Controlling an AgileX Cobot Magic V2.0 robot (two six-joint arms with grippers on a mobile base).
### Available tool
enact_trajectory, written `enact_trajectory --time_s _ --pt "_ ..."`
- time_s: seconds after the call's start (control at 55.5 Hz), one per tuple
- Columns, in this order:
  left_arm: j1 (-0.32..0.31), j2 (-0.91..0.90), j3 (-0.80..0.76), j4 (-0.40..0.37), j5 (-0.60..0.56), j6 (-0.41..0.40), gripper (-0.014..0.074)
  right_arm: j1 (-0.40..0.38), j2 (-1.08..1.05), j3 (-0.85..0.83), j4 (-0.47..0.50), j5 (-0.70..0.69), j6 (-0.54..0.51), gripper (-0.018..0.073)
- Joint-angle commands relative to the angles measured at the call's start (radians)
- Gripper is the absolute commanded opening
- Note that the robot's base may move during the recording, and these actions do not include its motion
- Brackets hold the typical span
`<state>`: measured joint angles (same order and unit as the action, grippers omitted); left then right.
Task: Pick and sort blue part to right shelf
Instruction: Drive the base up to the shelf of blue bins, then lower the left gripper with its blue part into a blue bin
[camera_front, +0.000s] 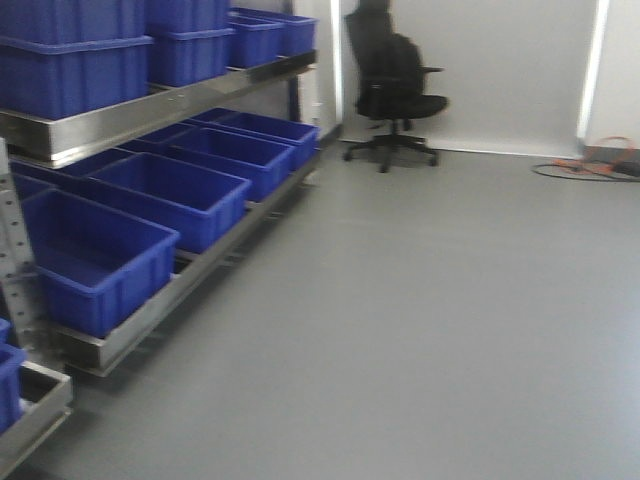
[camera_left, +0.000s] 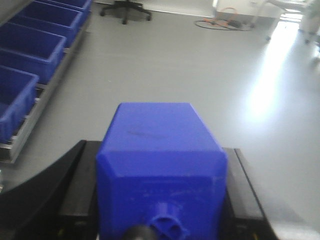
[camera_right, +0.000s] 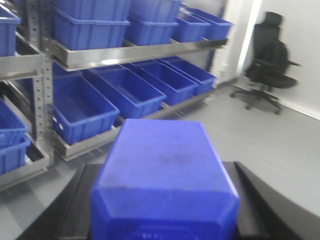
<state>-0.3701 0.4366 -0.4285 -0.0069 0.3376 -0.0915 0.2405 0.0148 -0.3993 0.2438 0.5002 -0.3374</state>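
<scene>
A blue part, a boxy block with bevelled edges, fills the left wrist view; my left gripper is shut on it, black fingers pressed against both its sides. In the right wrist view a second blue part sits the same way in my right gripper, which is shut on it. The right shelf, a steel rack with two tiers of large deep blue bins, runs along the left of the front view. It also stands ahead and to the left in the right wrist view, steel rail. Neither gripper shows in the front view.
Grey floor stretches ahead. A black office chair stands at the far wall beyond the rack's end. Orange cable lies coiled on the floor at far right. A perforated steel upright divides the rack sections.
</scene>
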Motion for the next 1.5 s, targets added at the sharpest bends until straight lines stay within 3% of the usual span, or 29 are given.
enact_trajectory --time_s 0.0,1.479 --pt "-0.008 0.003 -0.031 -0.004 -0.094 0.0 0.025 -0.002 0.014 -0.027 0.013 -0.095 0.002 0.0174" --pt "-0.008 0.003 -0.031 -0.004 -0.094 0.0 0.025 -0.002 0.014 -0.027 0.013 -0.095 0.002 0.0174"
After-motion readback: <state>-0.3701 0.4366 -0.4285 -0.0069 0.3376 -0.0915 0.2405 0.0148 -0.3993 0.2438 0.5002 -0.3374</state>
